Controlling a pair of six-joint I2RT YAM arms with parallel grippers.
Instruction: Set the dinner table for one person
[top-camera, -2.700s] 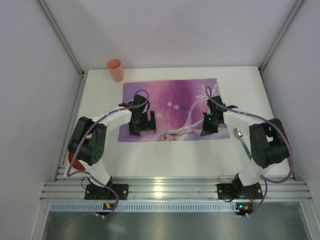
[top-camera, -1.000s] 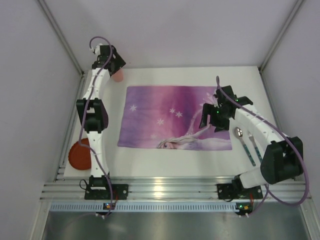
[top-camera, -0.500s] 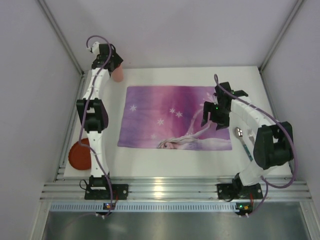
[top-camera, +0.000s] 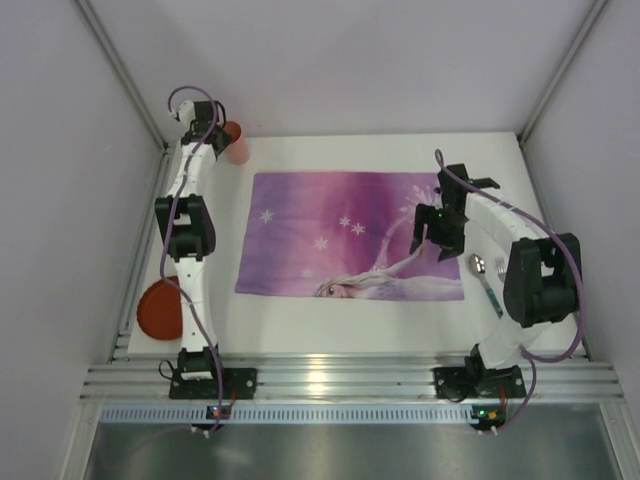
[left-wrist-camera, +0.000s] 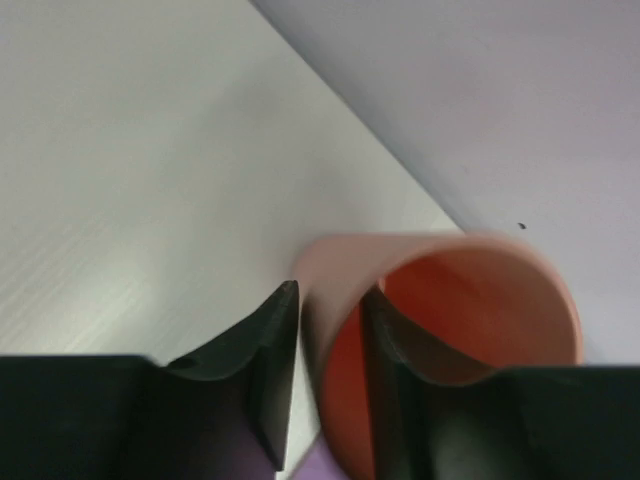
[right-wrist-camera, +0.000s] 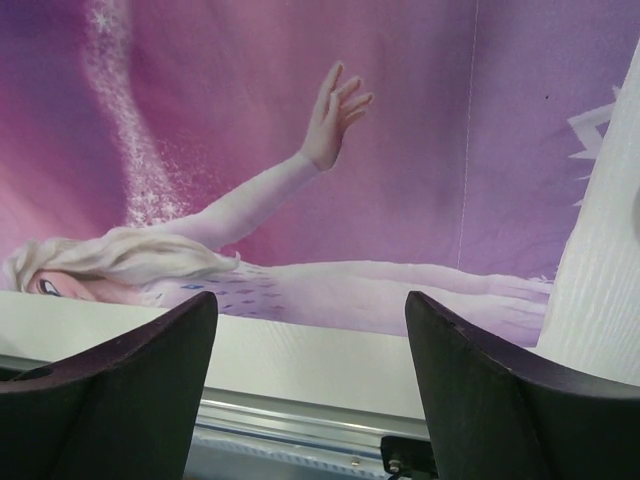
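Observation:
A pink cup (top-camera: 234, 141) stands at the far left corner of the white dinner table (top-camera: 330, 325). My left gripper (top-camera: 222, 135) reaches it with the arm stretched out. In the left wrist view the left gripper (left-wrist-camera: 330, 300) is shut on the cup (left-wrist-camera: 440, 290), one finger inside the rim and one outside on the wall. My right gripper (top-camera: 424, 240) hovers over the right part of the purple princess placemat (top-camera: 330, 225). In the right wrist view the right gripper (right-wrist-camera: 310, 305) is open and holds nothing above the placemat (right-wrist-camera: 300, 100).
A red plate (top-camera: 153, 310) lies at the table's near left edge, partly behind the left arm. A spoon (top-camera: 480, 268) with a teal handle lies right of the placemat, close to the right arm. Grey walls enclose the table on three sides.
The left gripper's jaws have closed onto the cup's wall at the far left corner. The right gripper has shifted slightly over the placemat's right side.

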